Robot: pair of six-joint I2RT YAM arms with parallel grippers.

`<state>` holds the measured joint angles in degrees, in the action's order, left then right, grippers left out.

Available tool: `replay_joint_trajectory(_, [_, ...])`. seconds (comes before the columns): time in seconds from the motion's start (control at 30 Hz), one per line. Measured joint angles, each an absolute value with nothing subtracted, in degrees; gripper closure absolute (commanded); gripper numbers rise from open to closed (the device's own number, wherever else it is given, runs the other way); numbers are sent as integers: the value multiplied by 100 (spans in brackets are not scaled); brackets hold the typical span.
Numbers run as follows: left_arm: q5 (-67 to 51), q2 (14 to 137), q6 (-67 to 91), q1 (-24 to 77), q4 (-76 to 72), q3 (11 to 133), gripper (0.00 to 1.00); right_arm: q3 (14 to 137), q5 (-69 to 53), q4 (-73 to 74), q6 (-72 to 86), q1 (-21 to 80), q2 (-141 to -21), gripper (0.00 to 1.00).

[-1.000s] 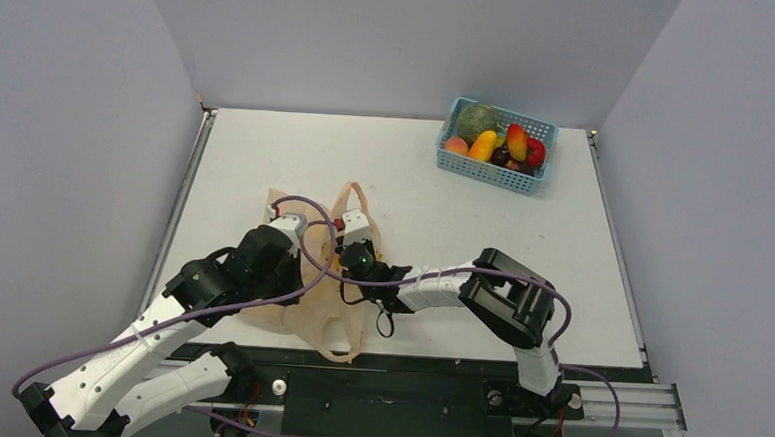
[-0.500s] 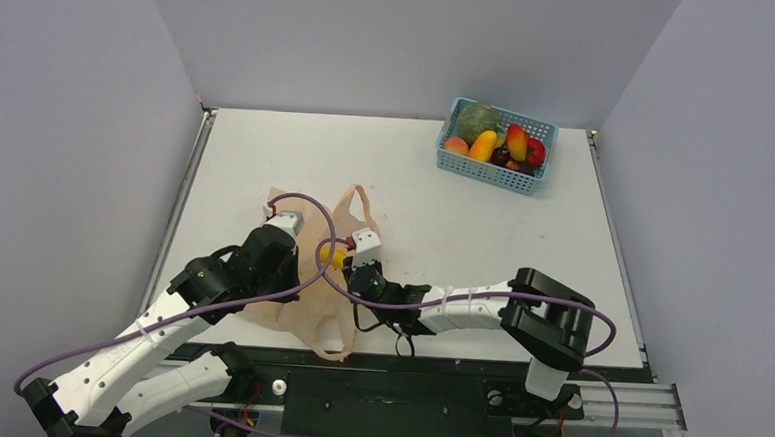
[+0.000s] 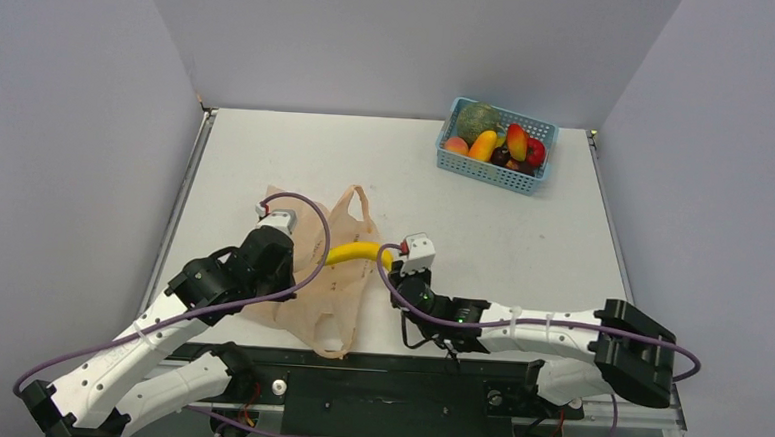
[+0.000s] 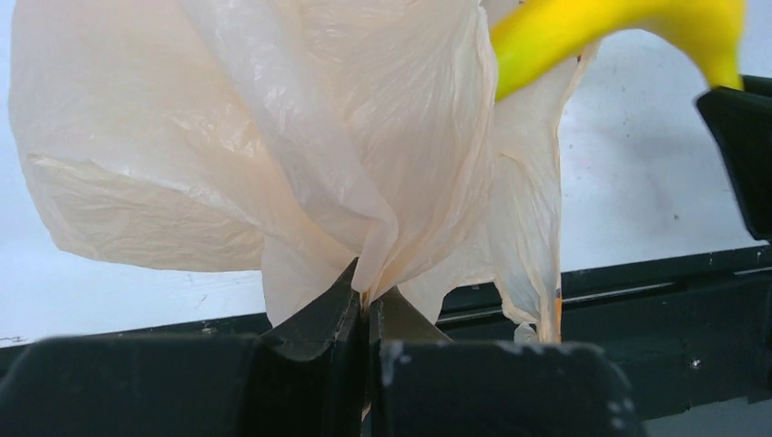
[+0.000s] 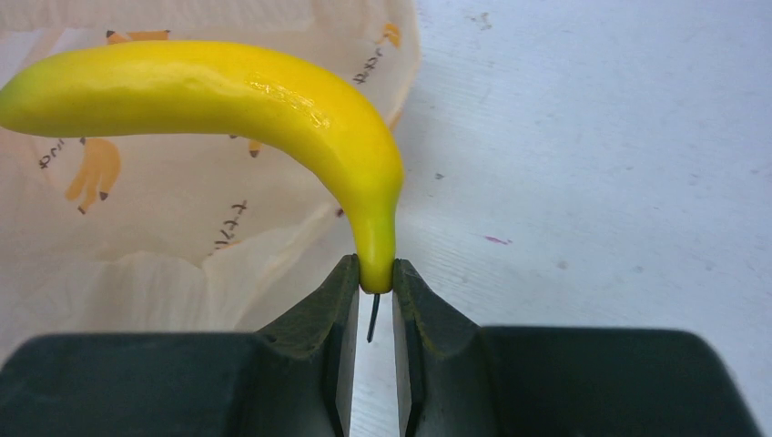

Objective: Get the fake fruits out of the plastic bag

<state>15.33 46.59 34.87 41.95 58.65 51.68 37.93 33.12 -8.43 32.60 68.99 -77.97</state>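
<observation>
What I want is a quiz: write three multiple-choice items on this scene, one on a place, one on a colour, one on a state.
1. Where does the basket stand?
A. the table's far right
B. its near left
C. between the arms

2. What colour is the fruit held by the right fingers?
A. red
B. yellow
C. green

3. The left fingers are:
A. open
B. shut on the bag
C. shut on the basket

Answers:
1 A, the top view shows it near the far right corner.
2 B, the right wrist view shows it yellow, its tip between the fingers.
3 B, the left wrist view shows plastic pinched between them.
</observation>
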Motion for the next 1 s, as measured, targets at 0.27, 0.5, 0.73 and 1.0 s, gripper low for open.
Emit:
replay_joint_trajectory(0.27, [1949,4635,3719,4195,6034,5168,100,2663,3997,-467,3395,6702,-6294,100])
replay_joint_trajectory(0.5, [1925,4591,3710,4195,6029,5168,100,2429,3946,-276,3409,5365,-5448,100])
replay_joint_trajectory(0.73, [1833,4436,3669,4195,6020,5168,100,2849,3277,-91,3319,3039,-5548,100])
replay_joint_trajectory(1.0, [1734,4410,3603,4195,6003,5168,100,5400,2379,401,3212,1166,-7354,100])
